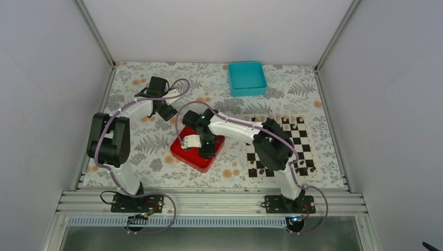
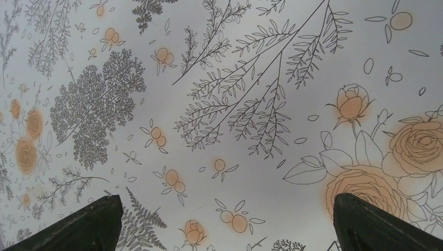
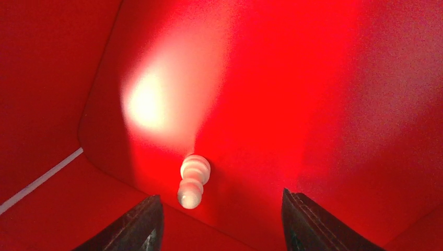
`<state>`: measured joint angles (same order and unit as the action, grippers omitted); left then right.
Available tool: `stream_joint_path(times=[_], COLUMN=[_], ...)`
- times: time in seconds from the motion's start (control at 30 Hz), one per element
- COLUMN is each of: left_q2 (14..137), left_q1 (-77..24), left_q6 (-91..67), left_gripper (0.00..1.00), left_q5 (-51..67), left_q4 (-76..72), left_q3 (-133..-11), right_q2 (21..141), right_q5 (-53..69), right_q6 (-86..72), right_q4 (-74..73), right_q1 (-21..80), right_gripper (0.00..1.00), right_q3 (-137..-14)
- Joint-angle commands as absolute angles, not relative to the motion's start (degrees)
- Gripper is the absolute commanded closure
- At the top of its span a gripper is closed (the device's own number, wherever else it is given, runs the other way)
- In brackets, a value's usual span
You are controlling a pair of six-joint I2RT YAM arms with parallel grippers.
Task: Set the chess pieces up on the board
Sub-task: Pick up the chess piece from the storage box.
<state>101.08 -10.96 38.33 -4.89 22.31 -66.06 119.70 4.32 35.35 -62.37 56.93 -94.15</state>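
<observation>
though the chessboard [image 1: 301, 142] looks only partly set, a pale pawn [image 3: 193, 181] lies in the red tray [image 3: 324, 104] just ahead of the right gripper [image 3: 219, 203], its jaws parted and empty; the left gripper [image 2: 224, 206] hangs wide open, holding nothing.

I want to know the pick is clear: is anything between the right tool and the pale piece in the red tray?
Nothing visible. The pale piece sits on the bare floor of the red tray, just ahead of the right tool with its jaws open. It is off-centre toward one finger and close to the tray's wall.
</observation>
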Motion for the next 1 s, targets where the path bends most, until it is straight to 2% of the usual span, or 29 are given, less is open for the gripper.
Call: stream_joint_path(times=[0.0,0.2,0.43,0.73,0.97], left_q2=[99.7,99.97,100.06,99.72,99.58], left_q1=[-10.66,-10.64,-10.66,-10.64,-10.64], left_q6=[37.73,37.75,37.84,37.97,38.06], left_gripper=[0.0,0.0,0.0,0.0,0.0], left_q5=[-3.57,-3.6,-3.02,-1.01,-0.7], left_q4=[21.57,21.68,22.05,22.78,22.43], left_q3=[-65.68,-65.72,-65.77,-65.49,-64.94], right_q2=[121.62,121.76,122.0,121.73,121.52], right_q5=[5.89,5.68,5.97,6.02,6.13], right_q6=[35.51,35.47,35.46,35.82,36.18], right_q4=[-62.21,-60.39,-60.45,-61.68,-61.66], right_q1=[58.0,58.1,58.18,58.18,58.1], right_gripper=[0.42,0.49,0.69,0.73,0.85], right_q3=[-94.88,-93.95,-93.62,-93.43,-93.4])
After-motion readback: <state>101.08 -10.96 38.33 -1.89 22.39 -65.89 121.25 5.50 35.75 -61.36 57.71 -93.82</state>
